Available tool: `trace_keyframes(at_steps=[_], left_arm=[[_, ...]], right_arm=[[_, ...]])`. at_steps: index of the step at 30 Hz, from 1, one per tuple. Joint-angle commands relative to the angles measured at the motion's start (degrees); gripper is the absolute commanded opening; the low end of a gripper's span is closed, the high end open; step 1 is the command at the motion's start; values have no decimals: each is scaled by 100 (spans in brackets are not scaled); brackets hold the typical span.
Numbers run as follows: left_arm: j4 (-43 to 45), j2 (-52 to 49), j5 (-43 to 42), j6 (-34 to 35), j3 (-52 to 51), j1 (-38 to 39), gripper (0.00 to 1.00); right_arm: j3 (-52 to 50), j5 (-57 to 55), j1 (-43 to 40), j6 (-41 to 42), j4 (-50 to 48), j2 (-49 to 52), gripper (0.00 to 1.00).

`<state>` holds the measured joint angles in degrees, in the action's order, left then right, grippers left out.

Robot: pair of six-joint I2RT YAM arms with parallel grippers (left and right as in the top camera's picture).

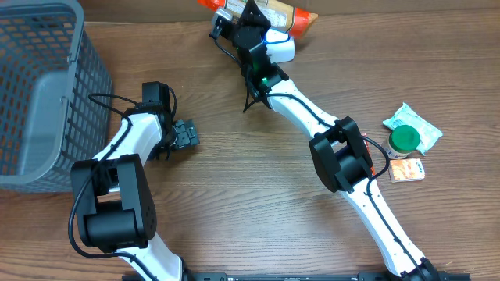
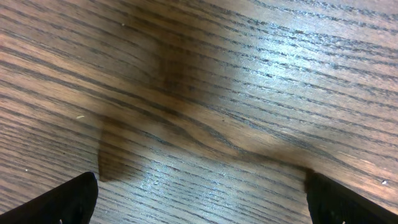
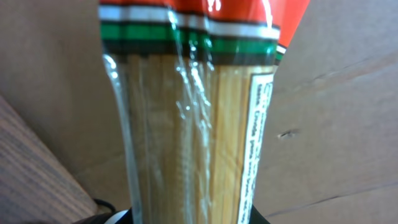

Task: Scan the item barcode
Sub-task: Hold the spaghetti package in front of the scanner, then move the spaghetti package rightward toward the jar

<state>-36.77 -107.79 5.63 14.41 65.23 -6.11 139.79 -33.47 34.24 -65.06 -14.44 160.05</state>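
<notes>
The right hand (image 1: 250,25) is clamped on the packet of spaghetti (image 3: 186,124) and holds it above the far edge of the worktop (image 1: 234,211), near a brown cardboard wall. The grip is around the middle of the packet, so most of its length is free and its faces can be turned to a reader. In the right wrist view the clear wrap, the red, white and green band and a printed label on the right side are visible, but I cannot find the barcode there; it is perhaps on that label or on a hidden face. A white object (image 1: 280,48) lies just beside the right wrist; it may be the scanner, I cannot tell.

The left hand (image 1: 185,134) has its fingers wide apart and holds nothing. It hangs low over bare wood, well apart from the packet, probably to keep out of the way. The grey basket (image 1: 86,70) stands at the left.

I judge the scanning is not finished yet.
</notes>
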Motion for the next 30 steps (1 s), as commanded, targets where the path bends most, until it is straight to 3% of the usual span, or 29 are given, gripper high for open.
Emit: trace_keyframes(at_steps=[1,7,14,22,24,26,30], left_arm=[[-31,-214,310,-114,-133,-28,100],[-31,-214,310,-114,-133,-28,100],[-31,-214,310,-114,-133,-28,100],[-31,-214,310,-114,-133,-28,100],[-31,-214,310,-114,-133,-28,100],[-31,-214,310,-114,-133,-28,100],[-31,-214,310,-114,-133,-28,100]], right_arm=[[192,-122,31,267,-120,-144,3],[192,-131,24,964,83,-131,3],[192,-136,13,1106,-33,-131,3],[400,-588,50,651,-1598,-160,3],[610,-892,85,612,-1233,-269,3],[815,-1003,96,721,-254,-466,3],[944,-999,76,1541,1198,-1058,3]])
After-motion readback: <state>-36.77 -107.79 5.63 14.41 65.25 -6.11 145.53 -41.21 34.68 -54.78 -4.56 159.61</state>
